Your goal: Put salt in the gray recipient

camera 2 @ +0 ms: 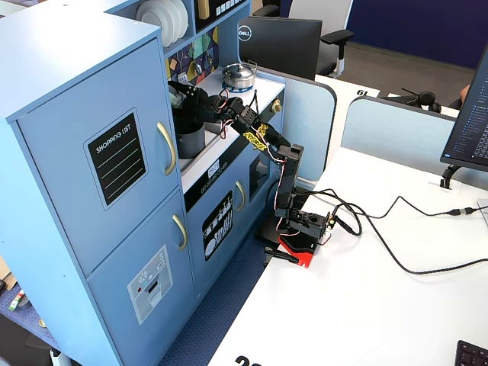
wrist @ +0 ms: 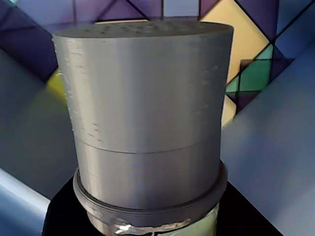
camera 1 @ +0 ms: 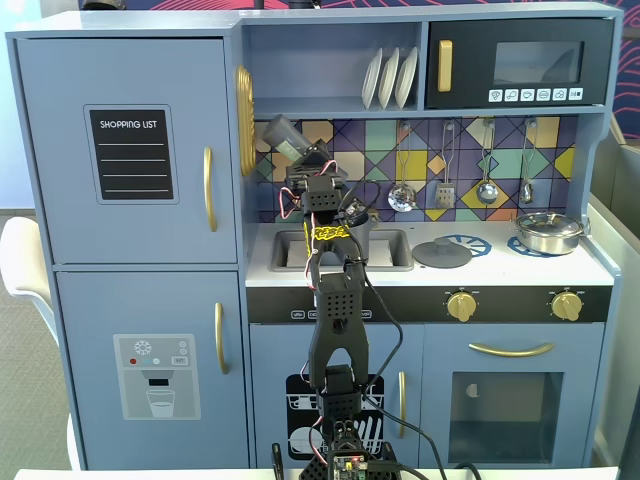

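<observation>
Toy kitchen counter (camera 1: pixel 500 268), pincer (camera 1: pixel 300 150) gripping tilted salt (camera 1: pixel 283 135) near backsplash (camera 1: pixel 440 150).

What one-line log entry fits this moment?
phase: tilting | end effector: shut on salt shaker | shaker: lifted, tilted above sink area | gray pot: in sink below

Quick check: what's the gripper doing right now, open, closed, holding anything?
Gripper: closed on the salt shaker, held tilted in front of the tiled backsplash; the wrist view shows its gray cap close up.
</observation>
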Motion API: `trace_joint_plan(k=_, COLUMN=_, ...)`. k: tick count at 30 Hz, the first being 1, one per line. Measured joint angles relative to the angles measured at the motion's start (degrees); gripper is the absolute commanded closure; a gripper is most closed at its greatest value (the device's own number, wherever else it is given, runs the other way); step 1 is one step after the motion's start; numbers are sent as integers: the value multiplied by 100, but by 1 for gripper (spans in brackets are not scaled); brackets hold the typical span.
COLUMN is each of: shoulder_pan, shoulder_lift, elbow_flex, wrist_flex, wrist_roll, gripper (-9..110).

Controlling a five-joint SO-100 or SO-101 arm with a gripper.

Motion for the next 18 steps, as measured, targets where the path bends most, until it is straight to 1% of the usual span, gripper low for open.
trace_joint_plan(k=4, shoulder_pan=299, shoulder_lift=202, elbow_flex=580, wrist_flex=299, wrist_roll=35, gripper=101)
trace_joint_plan(k=8, shoulder_pan=360, shoulder_lift=272, elbow_flex=809, wrist_flex=193, wrist_roll=88, gripper=101)
trace_joint_plan(k=13, shoulder_pan=9, shoulder_lift=193, elbow_flex=589, wrist_flex=-255, wrist_roll=79, gripper=101)
trace_joint_plan(k=18, shoulder_pan=-211, shoulder_lift=35, elbow_flex=141, wrist_flex=-369, wrist_roll=53, gripper=101)
